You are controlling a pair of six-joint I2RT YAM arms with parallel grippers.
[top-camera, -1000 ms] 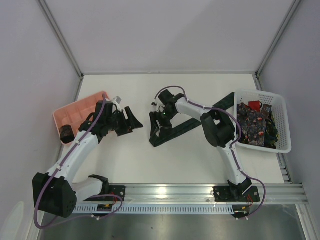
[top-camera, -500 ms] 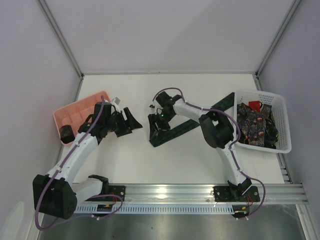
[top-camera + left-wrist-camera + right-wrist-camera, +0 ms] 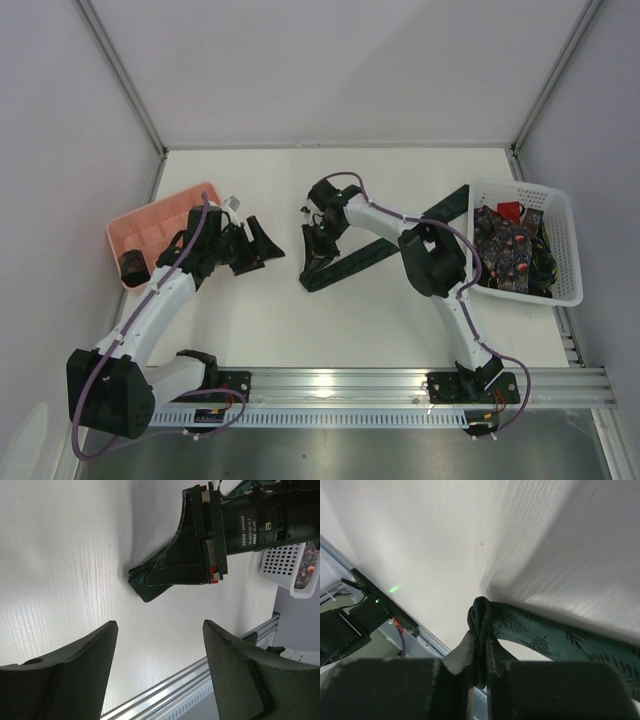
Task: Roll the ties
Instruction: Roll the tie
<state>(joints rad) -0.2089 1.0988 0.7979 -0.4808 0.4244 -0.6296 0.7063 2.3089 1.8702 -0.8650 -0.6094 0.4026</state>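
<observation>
Right end effector (image 3: pixel 314 262) is down at the middle of the bench (image 3: pixel 260 330), and its wrist view shows the two fingers pressed tight together on the folded end of the green tie (image 3: pixel 535 636), a dark green strip with a fern-leaf print. That's a firm pinch, with the fabric bunched into a small hump just above the fingertips. From overhead, the green tie (image 3: pixel 365 254) runs away from that pinch up and to the right in a long diagonal, passes under the right arm's forearm, and its far end reaches the far-left corner of the white lattice basket (image 3: pixel 562 292) at the right side of the bench. Whether the pinched end is lifted off the surface or resting on it, I can't tell. Over to the left end effector (image 3: pixel 270 253): jaws spread wide, nothing between them, hovering just left of the pinch and pointing at it. Its own camera looks straight through the gap at the right end effector (image 3: pixel 137 580) and the tie's tip. Inside the basket there's a heap of more fabric, a floral tie (image 3: pixel 505 250) on top and a red tie (image 3: pixel 510 210) peeking out at the far side. On the left, the pink tray (image 3: pixel 165 215) sits at an angle, with a dark coil (image 3: pixel 132 266) in its near-left compartment.
</observation>
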